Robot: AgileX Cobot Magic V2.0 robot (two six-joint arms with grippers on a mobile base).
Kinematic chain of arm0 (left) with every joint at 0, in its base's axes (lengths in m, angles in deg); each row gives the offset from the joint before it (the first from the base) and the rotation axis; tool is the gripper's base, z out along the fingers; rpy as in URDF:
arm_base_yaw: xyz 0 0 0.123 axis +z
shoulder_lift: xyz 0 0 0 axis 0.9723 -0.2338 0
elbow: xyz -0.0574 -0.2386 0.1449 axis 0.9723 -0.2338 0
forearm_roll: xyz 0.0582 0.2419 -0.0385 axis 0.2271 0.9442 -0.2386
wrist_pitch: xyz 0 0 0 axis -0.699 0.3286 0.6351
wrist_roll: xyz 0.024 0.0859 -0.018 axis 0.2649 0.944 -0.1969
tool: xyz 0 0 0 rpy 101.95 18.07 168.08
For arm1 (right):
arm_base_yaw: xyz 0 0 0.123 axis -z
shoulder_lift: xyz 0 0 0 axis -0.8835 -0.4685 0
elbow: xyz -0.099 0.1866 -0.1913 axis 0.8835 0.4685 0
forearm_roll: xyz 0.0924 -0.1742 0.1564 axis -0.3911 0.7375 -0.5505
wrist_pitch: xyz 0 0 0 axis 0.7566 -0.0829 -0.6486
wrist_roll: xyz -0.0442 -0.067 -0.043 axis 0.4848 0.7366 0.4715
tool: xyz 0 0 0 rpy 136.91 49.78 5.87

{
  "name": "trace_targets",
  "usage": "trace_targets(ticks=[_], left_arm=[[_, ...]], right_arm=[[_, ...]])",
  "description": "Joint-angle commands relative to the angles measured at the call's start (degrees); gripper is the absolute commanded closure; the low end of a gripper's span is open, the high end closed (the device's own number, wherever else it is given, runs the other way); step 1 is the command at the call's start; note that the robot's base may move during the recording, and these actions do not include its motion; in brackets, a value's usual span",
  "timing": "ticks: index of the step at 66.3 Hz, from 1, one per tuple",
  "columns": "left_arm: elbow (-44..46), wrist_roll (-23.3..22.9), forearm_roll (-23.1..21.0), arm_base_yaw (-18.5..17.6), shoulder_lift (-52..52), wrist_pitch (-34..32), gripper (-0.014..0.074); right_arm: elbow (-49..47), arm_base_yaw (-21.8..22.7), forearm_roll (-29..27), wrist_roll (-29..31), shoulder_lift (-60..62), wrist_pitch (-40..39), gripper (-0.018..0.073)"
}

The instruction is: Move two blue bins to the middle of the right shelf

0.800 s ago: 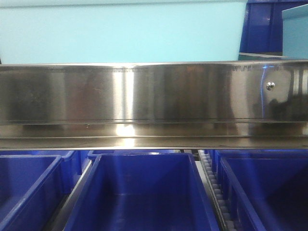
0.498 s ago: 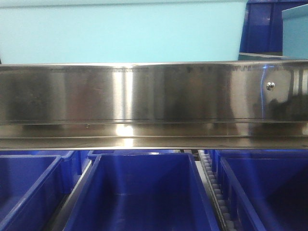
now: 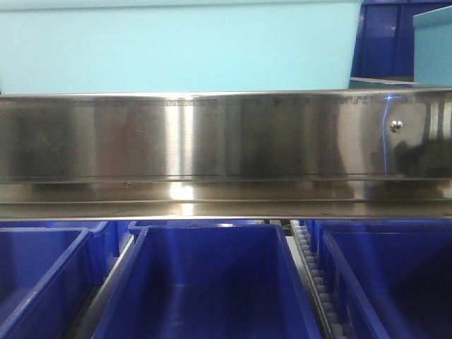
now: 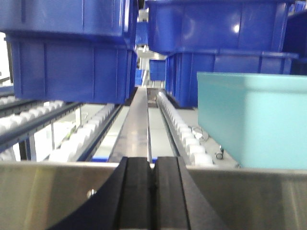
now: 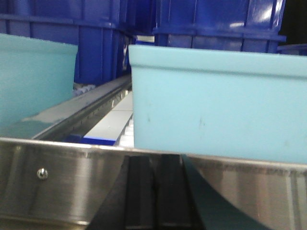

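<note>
Two pale sky-blue bins stand on the steel shelf tier behind its shiny front rail (image 3: 226,134). In the front view, one bin (image 3: 176,46) fills the upper left and the other bin (image 3: 433,46) shows at the upper right edge. My left gripper (image 4: 152,160) is shut with nothing in it, low in front of the rail (image 4: 48,191); a bin (image 4: 254,120) sits ahead to its right. My right gripper (image 5: 153,160) is shut and empty too, just before the rail (image 5: 62,187). One bin (image 5: 216,105) stands straight ahead of it and the other (image 5: 33,81) to the left.
Dark blue bins (image 3: 205,282) fill the tier below the rail. More dark blue bins (image 4: 67,48) sit further back on the tier and above it. Roller tracks (image 4: 184,132) and a steel divider (image 4: 136,124) run back along the shelf. A small screw (image 3: 397,126) marks the rail's right end.
</note>
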Motion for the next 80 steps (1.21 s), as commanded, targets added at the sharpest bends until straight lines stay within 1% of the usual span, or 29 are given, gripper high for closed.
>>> trace_targets(ticks=[1,7,14,18,20,24,28,32,35,38,41,44,47,48,50,55,59,60,66,69,72,75,80], left_arm=[[0.2,0.0,0.0,0.1,0.2,-2.3,0.0707],[0.2,0.0,0.0,0.1,0.2,-4.1,0.0707],[0.2,0.0,0.0,0.1,0.2,-8.8,0.0707],[0.2,0.0,0.0,0.1,0.2,-9.6,0.0707],[1.1,0.0,0.0,0.1,0.2,-9.3,0.0707],[4.2,0.0,0.0,0.1,0.2,-7.1,0.0707],[8.2,0.0,0.0,0.1,0.2,-3.1,0.0707],[12.5,0.0,0.5,0.1,-0.1,1.9,0.0707],[16.9,0.0,0.8,0.1,-1.9,7.6,0.0705],[19.8,0.0,0.8,0.1,-3.5,11.3,0.0694],[22.9,0.0,0.8,0.1,-5.6,14.6,0.0663],[25.4,0.0,0.8,0.1,-7.7,16.9,0.0625],[28.2,0.0,0.8,0.1,-10.1,18.8,0.0568],[29.0,0.0,0.8,0.1,-10.8,19.3,0.0539],[30.8,0.0,0.8,0.1,-12.7,20.2,0.0496],[34.5,0.0,0.8,0.1,-16.7,22.3,0.0363],[36.8,0.0,0.7,0.1,-20.0,23.3,0.0239],[37.5,0.0,0.6,0.1,-21.1,23.5,0.0215],[39.8,0.0,0.0,-0.9,-24.7,23.6,0.0079],[41.1,0.0,0.0,-2.0,-26.3,23.6,0.0031],[42.4,0.0,0.0,-3.5,-28.0,23.9,-0.0011],[44.0,0.0,0.0,-5.1,-29.9,24.8,-0.0015],[46.9,0.0,0.0,-8.0,-33.0,26.5,-0.0014]], right_arm=[[0.0,-0.1,0.4,0.1,0.1,-3.5,0.0721],[0.0,-0.1,0.4,0.1,0.1,-5.9,0.0721],[0.0,-0.1,0.4,0.1,0.1,-10.2,0.0721],[-0.2,-0.1,0.4,0.1,0.1,-10.6,0.0721],[-1.8,-0.1,0.4,0.1,0.1,-10.0,0.0721],[-6.2,-0.1,0.4,0.1,0.1,-7.3,0.0721],[-10.7,-0.1,0.4,0.1,0.1,-1.1,0.0721],[-16.6,-0.1,0.4,0.1,0.1,5.6,0.0721],[-20.3,-0.1,0.4,0.1,-1.3,10.5,0.0719],[-23.8,-0.1,0.4,0.1,-3.3,12.7,0.0690],[-25.8,-0.1,0.4,0.1,-5.0,13.4,0.0617],[-27.4,-0.1,0.4,0.1,-6.6,13.4,0.0527],[-29.3,-0.1,0.4,0.1,-8.8,13.4,0.0398],[-29.7,-0.1,0.4,0.1,-9.4,13.4,0.0339],[-30.4,-0.1,0.4,0.1,-10.5,13.4,0.0262],[-31.8,-0.1,0.4,0.1,-13.4,13.1,0.0091],[-32.6,-0.1,0.4,0.1,-15.6,13.1,-0.0003],[-32.7,-0.1,0.4,0.1,-16.1,13.0,-0.0017],[-33.7,-0.1,0.3,0.1,-19.3,12.2,-0.0009],[-34.5,-0.2,0.0,0.1,-20.8,12.1,-0.0009],[-35.9,-0.3,-1.8,0.1,-22.6,12.9,-0.0009],[-37.6,-0.6,-3.3,0.1,-24.6,13.7,-0.0009],[-40.7,-2.4,-5.3,0.1,-28.1,13.9,-0.0009]])
